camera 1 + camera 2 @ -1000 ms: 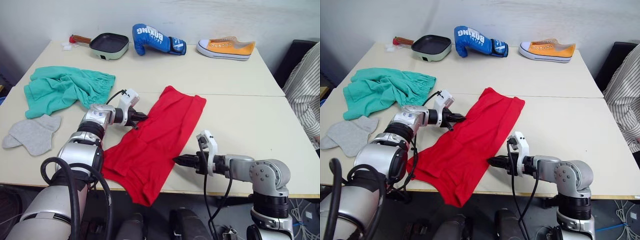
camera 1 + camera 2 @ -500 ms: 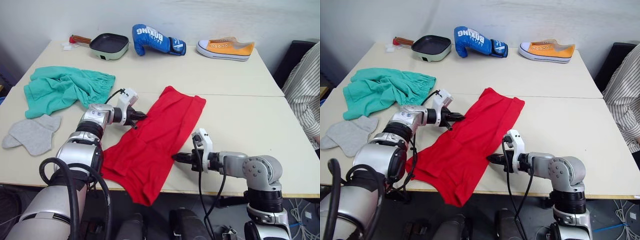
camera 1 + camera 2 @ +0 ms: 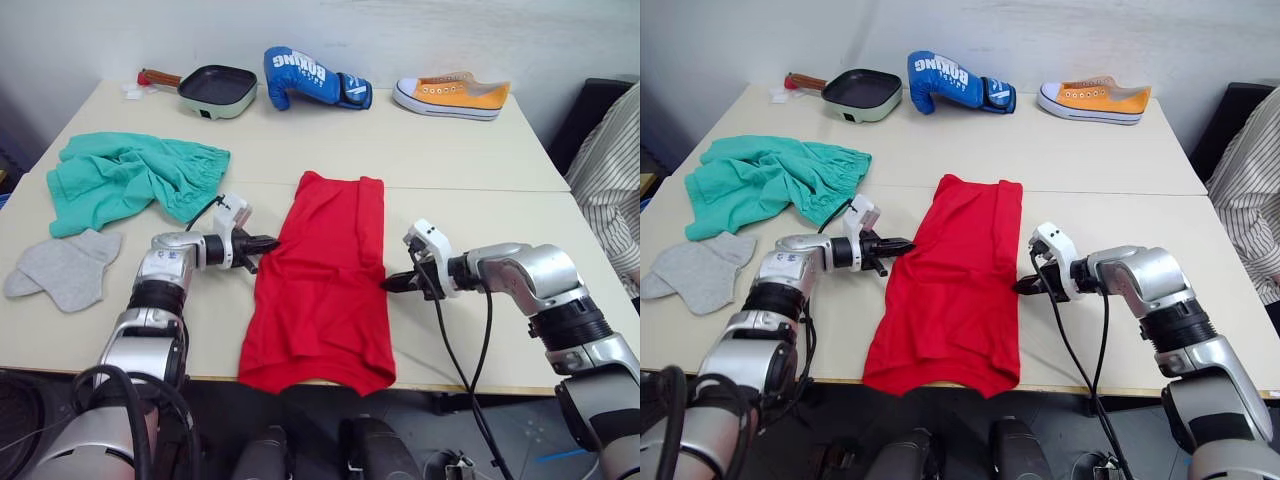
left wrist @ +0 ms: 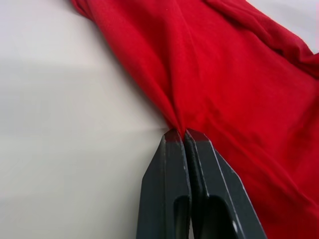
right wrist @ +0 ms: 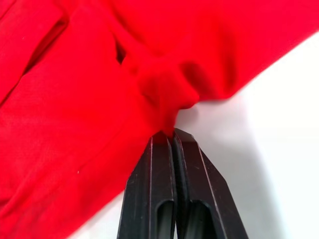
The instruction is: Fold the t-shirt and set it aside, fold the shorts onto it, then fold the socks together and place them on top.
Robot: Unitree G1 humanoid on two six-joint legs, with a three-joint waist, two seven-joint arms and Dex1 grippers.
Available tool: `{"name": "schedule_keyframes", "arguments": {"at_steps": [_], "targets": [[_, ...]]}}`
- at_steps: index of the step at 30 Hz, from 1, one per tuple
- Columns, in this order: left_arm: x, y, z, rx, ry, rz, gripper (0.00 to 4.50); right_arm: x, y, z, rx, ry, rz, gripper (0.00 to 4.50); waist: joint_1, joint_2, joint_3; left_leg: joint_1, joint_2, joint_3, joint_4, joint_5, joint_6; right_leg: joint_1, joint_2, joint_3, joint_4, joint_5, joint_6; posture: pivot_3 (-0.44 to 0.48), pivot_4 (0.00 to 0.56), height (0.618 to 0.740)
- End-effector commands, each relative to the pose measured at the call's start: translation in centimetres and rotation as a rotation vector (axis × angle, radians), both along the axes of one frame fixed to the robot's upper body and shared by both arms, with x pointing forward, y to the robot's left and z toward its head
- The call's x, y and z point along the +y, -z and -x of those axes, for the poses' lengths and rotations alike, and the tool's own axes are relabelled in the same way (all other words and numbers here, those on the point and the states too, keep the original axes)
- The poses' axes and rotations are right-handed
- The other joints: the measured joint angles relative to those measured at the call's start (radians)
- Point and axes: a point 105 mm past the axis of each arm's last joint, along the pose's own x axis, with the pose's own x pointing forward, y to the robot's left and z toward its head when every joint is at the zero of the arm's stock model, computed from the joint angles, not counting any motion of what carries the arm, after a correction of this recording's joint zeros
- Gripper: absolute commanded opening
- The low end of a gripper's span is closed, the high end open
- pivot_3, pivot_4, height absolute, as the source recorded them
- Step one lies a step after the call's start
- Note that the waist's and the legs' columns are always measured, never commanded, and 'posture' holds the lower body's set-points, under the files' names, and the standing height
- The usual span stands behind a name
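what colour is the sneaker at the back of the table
The sneaker is orange-yellow with a white sole, clearest in the left eye view.

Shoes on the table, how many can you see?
1. The orange sneaker sits at the table's far edge, right of the blue boxing glove. No mate is visible.

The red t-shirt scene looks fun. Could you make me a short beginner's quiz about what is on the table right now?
1. True or false: both tools are shut on the t-shirt.
2. Which lies nearest the socks? A) the orange shoe B) the shorts C) the boxing glove
3. Fill in: the left tool pinches the shirt's ___ edge, the right tool the opposite one.

Key: 1 true: each wrist view shows the fingers pinching red cloth. 2 B. 3 left.
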Motion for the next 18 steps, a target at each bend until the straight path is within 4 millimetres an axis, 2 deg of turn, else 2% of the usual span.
{"name": "schedule_keyframes", "arguments": {"at_steps": [1,5,7,8,11,13,16,18], "targets": [[-0.8,-1.8,0.3,-0.040,-0.081,0.052,0.00,-0.3,0.4,-0.7,-0.019,-0.019,0.037,0.03,0.002,0.000,0.000,0.000,0.000,0.000,0.000,0.000,0.000,0.000,0.000,0.000,0.000,0.000,0.000,0.000,0.150,0.740],[-1.7,-1.9,0.4,-0.040,-0.109,0.061,0.00,0.4,0.3,-0.6,-0.046,-0.060,0.022,0.03,0.003,0.000,0.000,0.000,0.000,0.000,0.001,0.000,0.000,0.002,0.000,0.000,0.000,0.000,0.000,0.000,0.150,0.740],[-1.5,-2.2,0.2,-0.052,-0.116,0.059,0.43,0.3,0.1,-0.6,-0.063,-0.056,0.016,0.00,-0.002,0.000,0.000,0.001,0.000,0.000,0.001,0.000,0.000,0.002,0.000,0.000,-0.001,0.000,0.000,0.000,0.150,0.740],[-1.4,-2.5,0.1,-0.063,-0.109,0.052,0.62,0.2,-0.2,-0.5,-0.075,-0.055,0.009,0.44,-0.002,0.000,0.000,0.001,0.000,0.000,0.001,0.000,0.000,0.001,0.000,-0.001,0.000,0.000,0.000,0.000,0.150,0.740],[-0.7,-4.2,0.4,-0.135,-0.019,0.006,1.55,-0.6,-1.3,0.8,-0.164,-0.112,0.043,1.31,0.003,0.001,0.001,0.001,0.001,0.000,0.001,0.001,-0.001,0.001,0.000,-0.002,0.000,0.000,0.000,0.000,0.150,0.740],[-0.3,-4.5,2.0,-0.192,0.129,-0.102,2.21,-1.6,-2.0,2.1,-0.266,-0.186,0.114,2.01,0.005,0.002,0.001,0.000,0.000,-0.001,0.001,0.001,-0.001,0.001,0.000,-0.002,-0.002,0.000,0.000,0.000,0.150,0.740],[1.0,-3.4,4.8,-0.243,0.348,-0.274,3.15,-2.9,-2.9,3.2,-0.373,-0.234,0.178,3.02,0.004,0.005,0.003,-0.001,0.000,-0.001,-0.001,-0.001,-0.002,0.001,0.000,-0.003,-0.004,0.000,0.000,0.000,0.150,0.740],[2.6,-2.4,7.1,-0.269,0.502,-0.389,3.79,-4.1,-3.1,4.0,-0.485,-0.290,0.264,3.69,0.003,0.008,0.005,-0.001,0.000,-0.001,-0.001,-0.001,-0.002,0.002,0.000,-0.004,-0.009,0.000,0.000,0.000,0.150,0.740]]}}
